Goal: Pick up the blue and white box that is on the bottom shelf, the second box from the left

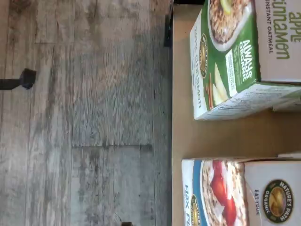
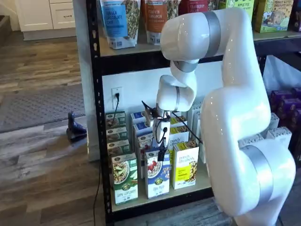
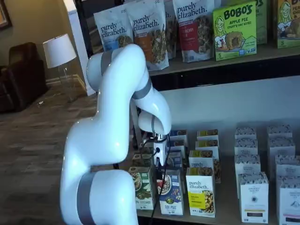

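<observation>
The blue and white box point(image 2: 157, 175) stands upright at the front of the bottom shelf point(image 2: 141, 201), between a green-and-white box point(image 2: 124, 179) and a yellow box point(image 2: 185, 165). It also shows in a shelf view point(image 3: 171, 192) and in the wrist view point(image 1: 225, 193), next to the green-and-white box point(image 1: 230, 56) on the beige board point(image 1: 216, 136). My gripper point(image 2: 162, 154) hangs just in front of the blue and white box, apart from it. Its black fingers show no clear gap. In a shelf view the gripper point(image 3: 158, 161) sits in front of the same box with a cable beside it.
More rows of boxes stand behind the front ones. White boxes point(image 3: 253, 194) fill the shelf's right side. The higher board point(image 2: 141, 47) carries granola bags. A black upright point(image 2: 94, 117) edges the rack, with wood floor point(image 1: 94, 117) in front. A plug hangs from a wall socket point(image 2: 116, 94).
</observation>
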`<move>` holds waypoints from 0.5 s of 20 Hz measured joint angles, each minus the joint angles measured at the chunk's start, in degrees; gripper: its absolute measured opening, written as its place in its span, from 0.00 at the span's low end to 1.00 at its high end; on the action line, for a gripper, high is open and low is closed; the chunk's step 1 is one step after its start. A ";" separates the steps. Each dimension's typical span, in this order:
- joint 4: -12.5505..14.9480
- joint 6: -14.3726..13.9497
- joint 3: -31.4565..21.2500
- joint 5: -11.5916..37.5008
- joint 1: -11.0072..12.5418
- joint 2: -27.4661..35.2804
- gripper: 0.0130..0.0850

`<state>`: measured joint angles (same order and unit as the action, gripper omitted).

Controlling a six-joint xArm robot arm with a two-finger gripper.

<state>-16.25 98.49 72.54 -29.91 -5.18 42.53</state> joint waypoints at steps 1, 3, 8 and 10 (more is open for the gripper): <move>1.17 -1.01 0.37 -0.73 0.06 0.04 1.00; 2.86 -2.31 1.32 -2.18 0.33 0.10 1.00; 3.38 -2.68 2.21 -2.10 0.49 0.38 1.00; 3.77 -2.94 3.62 -2.62 0.61 1.27 1.00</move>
<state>-12.48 95.54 76.16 -32.53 -4.58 43.79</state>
